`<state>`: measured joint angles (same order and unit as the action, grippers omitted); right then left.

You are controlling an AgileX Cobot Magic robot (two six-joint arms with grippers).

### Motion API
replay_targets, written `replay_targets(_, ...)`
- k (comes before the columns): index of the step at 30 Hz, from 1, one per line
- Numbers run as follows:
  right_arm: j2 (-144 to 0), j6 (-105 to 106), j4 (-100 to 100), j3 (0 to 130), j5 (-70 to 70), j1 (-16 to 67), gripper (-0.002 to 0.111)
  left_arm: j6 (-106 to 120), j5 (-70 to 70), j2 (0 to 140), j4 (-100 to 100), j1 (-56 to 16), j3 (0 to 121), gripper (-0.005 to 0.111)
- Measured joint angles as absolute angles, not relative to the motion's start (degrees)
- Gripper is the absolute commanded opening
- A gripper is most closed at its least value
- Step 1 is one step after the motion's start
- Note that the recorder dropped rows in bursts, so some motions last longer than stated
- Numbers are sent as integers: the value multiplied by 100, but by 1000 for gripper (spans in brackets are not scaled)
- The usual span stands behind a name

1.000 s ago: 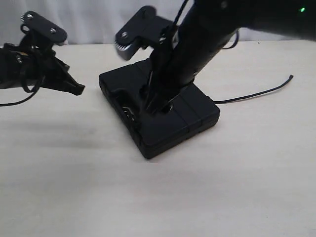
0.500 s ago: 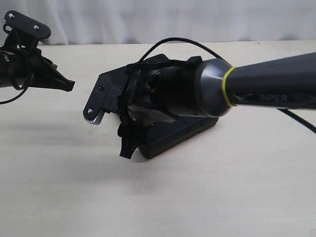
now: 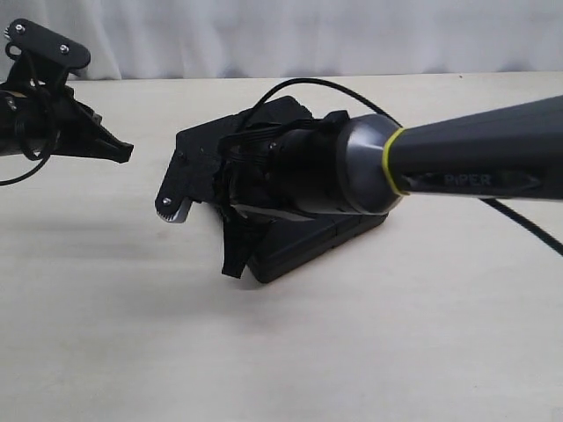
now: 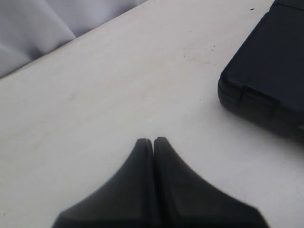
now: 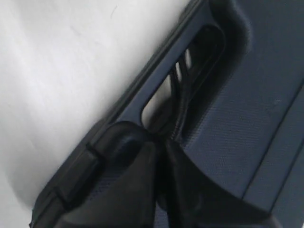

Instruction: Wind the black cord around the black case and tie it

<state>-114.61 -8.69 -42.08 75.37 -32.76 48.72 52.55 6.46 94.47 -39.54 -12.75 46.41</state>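
Observation:
The black case (image 3: 303, 244) lies flat mid-table, mostly covered by my right arm. In the right wrist view, strands of the thin black cord (image 5: 183, 92) pass through the handle cut-out of the case (image 5: 247, 109) and run into my right gripper (image 5: 161, 142), which is shut on the cord at the handle edge. In the exterior view that gripper (image 3: 234, 264) points down at the near-left side of the case. My left gripper (image 3: 124, 151) hovers left of the case, shut and empty. Its wrist view shows the fingertips (image 4: 153, 140) pressed together and a case corner (image 4: 266, 80) beyond them.
A smooth black cable (image 3: 303, 83) loops over the right arm behind the case. Another black line (image 3: 528, 230) leaves under the arm toward the right edge; I cannot tell if it is cord or cable. A white curtain (image 3: 308, 35) backs the pale table (image 3: 264, 352).
The right arm has swung down and lies across the case, its gripper shifted from the lid's middle to the near-left handle side. The left gripper drew back a little to the left.

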Motion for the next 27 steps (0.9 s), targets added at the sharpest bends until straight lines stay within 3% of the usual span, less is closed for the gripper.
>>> replay_targets(14,-10073,-1605,-5310,7537,-4000,4872,5,5255,624,9447,-3954,-1275,4641,0)
replay_targets(16,-9931,-1239,-4573,7537,-3962,4872,11,5255,624,9447,-3954,-1275,4641,0)
replay_targets(20,-9903,112,-2623,7537,-4007,4872,44,5255,624,9447,-3954,-1275,4641,0)
replay_targets(22,-9982,467,-2105,7537,-4058,4872,54,5255,624,9447,-3954,-1275,4641,0)
replay_targets(27,-10475,752,-1908,7732,-4104,4851,55,5255,566,9447,-3954,-1275,4641,0)
